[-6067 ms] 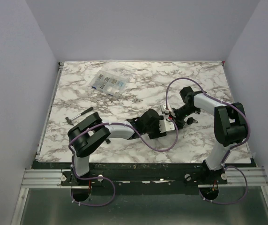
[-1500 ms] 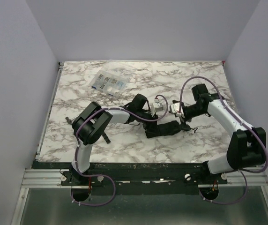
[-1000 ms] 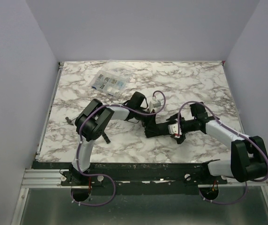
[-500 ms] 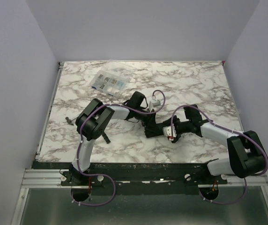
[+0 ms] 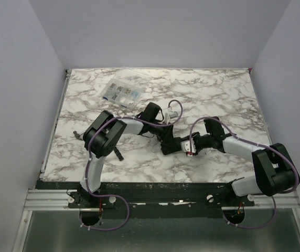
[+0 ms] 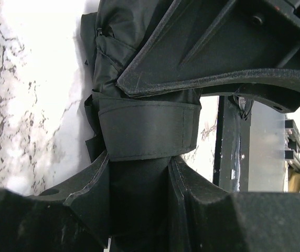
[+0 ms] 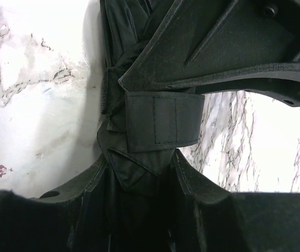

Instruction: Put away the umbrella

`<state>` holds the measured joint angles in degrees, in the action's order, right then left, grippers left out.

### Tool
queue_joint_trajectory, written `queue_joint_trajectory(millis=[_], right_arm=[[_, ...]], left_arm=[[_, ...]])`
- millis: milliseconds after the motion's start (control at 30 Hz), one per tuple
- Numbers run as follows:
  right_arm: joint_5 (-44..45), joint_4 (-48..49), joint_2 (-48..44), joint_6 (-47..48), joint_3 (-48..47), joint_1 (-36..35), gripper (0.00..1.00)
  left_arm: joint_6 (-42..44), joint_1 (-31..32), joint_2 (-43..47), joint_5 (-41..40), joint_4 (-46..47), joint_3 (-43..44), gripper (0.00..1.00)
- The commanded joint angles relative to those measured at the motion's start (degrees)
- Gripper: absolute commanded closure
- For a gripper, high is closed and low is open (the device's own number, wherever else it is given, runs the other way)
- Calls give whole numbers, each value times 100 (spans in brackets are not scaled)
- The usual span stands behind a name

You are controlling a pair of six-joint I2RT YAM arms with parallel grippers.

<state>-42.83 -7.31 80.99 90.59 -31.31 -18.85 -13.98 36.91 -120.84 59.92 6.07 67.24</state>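
The right gripper (image 5: 183,144), wide a second ago, has moved toward 9 o'clock and clamped the umbrella (image 5: 170,148). The left gripper (image 5: 166,138) still grips it too.

Left arm (image 5: 126,127) and right arm (image 5: 240,148): white link shells between black joint housings, matching build. One purple cable (image 5: 174,101) per arm, running along the links, looping free near the wrist and again below the base at six o'clock. Right wrist bears a white block with a small red mark (image 5: 190,153). Left gripper (image 6: 139,160) and right gripper (image 7: 139,157): matte black fingers (image 6: 89,202), grainy moulded surface, lightly scuffed. Gripper shell at one o'clock in each wrist view: triangular ribbing, recessed screw (image 6: 254,20).
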Motion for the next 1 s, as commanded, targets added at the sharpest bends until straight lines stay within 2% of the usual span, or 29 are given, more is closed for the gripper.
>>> queue_joint_trajectory(millis=[0,100,200,400,533,600,700,800,967], right_arm=[[765,-313,242,193,346,-64,87],[767,-297,208,203,420,-67,87],[783,-284,180,207,443,-75,87],[776,-280,153,192,460,-84,87],[791,-314,127,154,455,-87,87],[806,-362,99,152,451,-108,88],[852,-419,83,136,450,-110,88],[896,-429,64,127,478,-126,88],[907,-455,95,91,424,-144,88]], left_arm=[[-263,43,-3,-1161,-654,-497,65],[-397,23,354,-1240,-413,-440,52],[-393,11,700,-1360,-325,-362,43],[-217,-26,1413,-1691,-269,-552,39],[-439,-108,2051,-2163,80,-1085,37],[-933,-200,2405,-2365,379,-1388,37],[-2225,-406,2938,-2501,854,-1774,37],[-3277,-325,3369,-2511,1532,-2227,37],[-4665,-41,3392,-2572,2713,-2892,37]])
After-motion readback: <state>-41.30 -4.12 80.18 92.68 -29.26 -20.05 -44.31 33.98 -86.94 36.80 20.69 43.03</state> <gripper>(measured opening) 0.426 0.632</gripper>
